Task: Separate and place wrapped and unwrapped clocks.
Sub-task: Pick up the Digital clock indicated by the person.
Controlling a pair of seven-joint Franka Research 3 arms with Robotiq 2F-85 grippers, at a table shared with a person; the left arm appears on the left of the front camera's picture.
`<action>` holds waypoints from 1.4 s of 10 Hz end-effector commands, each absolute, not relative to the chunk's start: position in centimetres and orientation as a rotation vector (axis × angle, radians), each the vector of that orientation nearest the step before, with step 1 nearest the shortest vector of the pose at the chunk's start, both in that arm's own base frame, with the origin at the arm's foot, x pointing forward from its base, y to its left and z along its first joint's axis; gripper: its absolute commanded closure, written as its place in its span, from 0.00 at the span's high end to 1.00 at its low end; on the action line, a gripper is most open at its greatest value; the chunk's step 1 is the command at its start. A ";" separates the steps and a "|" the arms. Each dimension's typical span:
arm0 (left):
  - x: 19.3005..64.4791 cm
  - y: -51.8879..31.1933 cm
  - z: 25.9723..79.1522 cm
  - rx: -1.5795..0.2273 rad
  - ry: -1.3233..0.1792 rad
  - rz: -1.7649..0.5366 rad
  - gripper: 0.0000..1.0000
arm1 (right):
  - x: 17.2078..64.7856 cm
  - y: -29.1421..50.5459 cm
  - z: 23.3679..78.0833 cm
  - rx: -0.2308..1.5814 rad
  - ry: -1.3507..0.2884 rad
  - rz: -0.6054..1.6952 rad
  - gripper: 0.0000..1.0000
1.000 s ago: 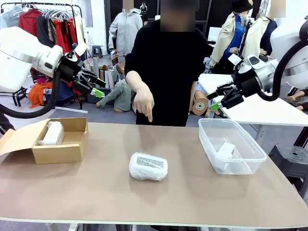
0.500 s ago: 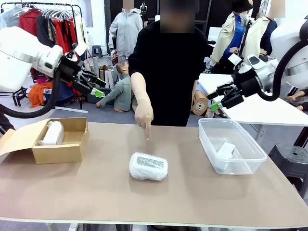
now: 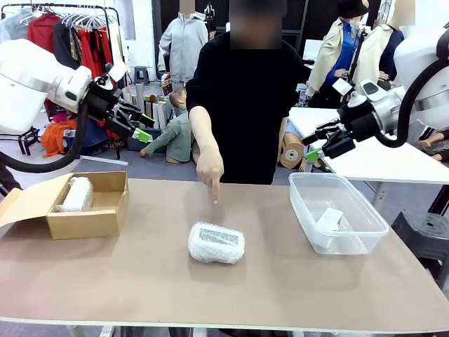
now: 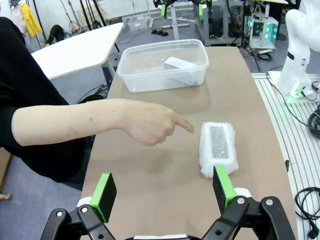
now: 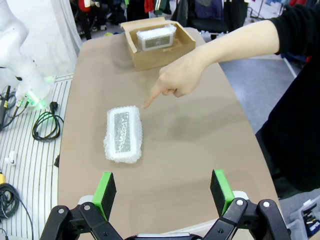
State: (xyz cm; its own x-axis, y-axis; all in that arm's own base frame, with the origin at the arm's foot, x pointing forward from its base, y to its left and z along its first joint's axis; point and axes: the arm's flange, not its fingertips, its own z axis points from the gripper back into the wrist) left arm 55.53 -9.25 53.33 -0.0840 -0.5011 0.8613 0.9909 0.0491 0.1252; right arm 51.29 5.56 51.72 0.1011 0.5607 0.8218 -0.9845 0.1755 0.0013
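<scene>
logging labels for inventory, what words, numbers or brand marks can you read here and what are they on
No readable text in these pictures.
Wrapped clock at mid-table: grey face under bubble wrap, only a blurred speckle, no characters legible.
Cardboard box: plain sides, no print seen.
Clear tub and the bare white clock in it: no label seen.

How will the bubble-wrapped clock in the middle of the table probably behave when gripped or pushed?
The bubble-wrapped clock will probably give a little first: the wrap bulges loosely around its grey face. The plastic looks smooth, so it may slip. It lies flat and oblong on the table, so a push should slide it, not roll it.
</scene>
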 end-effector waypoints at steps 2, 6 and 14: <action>55.3 -9.2 53.6 -0.711 -0.935 -1.426 1.00 | 51.4 5.9 51.8 0.660 -0.808 1.264 1.00; 55.3 -9.2 53.6 -0.711 -0.935 -1.426 1.00 | 51.4 5.9 51.8 0.660 -0.808 1.264 1.00; 55.3 -9.2 53.6 -0.711 -0.935 -1.426 1.00 | 51.4 5.9 51.8 0.660 -0.808 1.264 1.00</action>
